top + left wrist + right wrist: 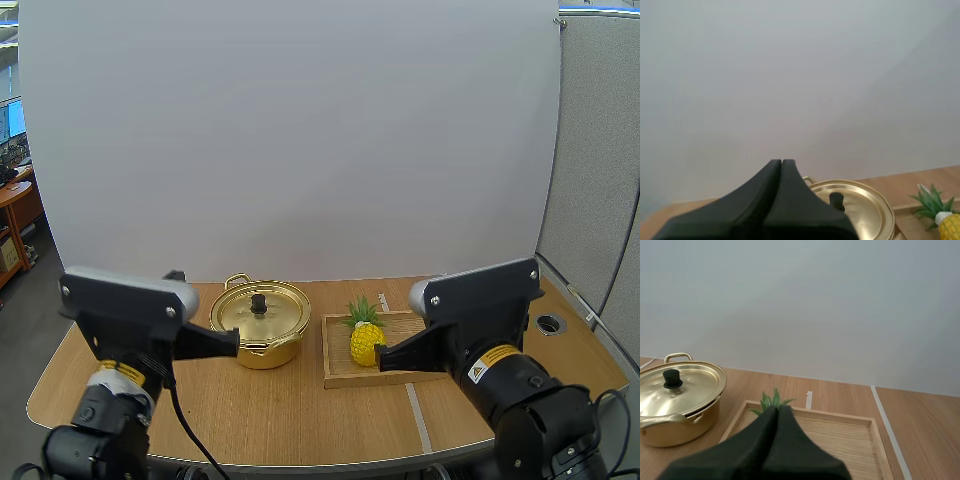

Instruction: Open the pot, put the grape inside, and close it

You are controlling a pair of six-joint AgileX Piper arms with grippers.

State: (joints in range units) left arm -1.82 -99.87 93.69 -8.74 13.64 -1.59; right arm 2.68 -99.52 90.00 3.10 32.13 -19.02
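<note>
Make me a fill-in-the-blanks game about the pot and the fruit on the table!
1. The lid sits ____ the gold pot.
2. The knob on the lid is coloured ____.
3. The fruit on the wooden tray is a ____.
4. The left gripper and the right gripper both have their fingers ____.
Missing words: on; black; pineapple; shut.

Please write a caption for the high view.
Lidded pot beside pineapple on wooden tray; left gripper and right gripper shut.
</note>
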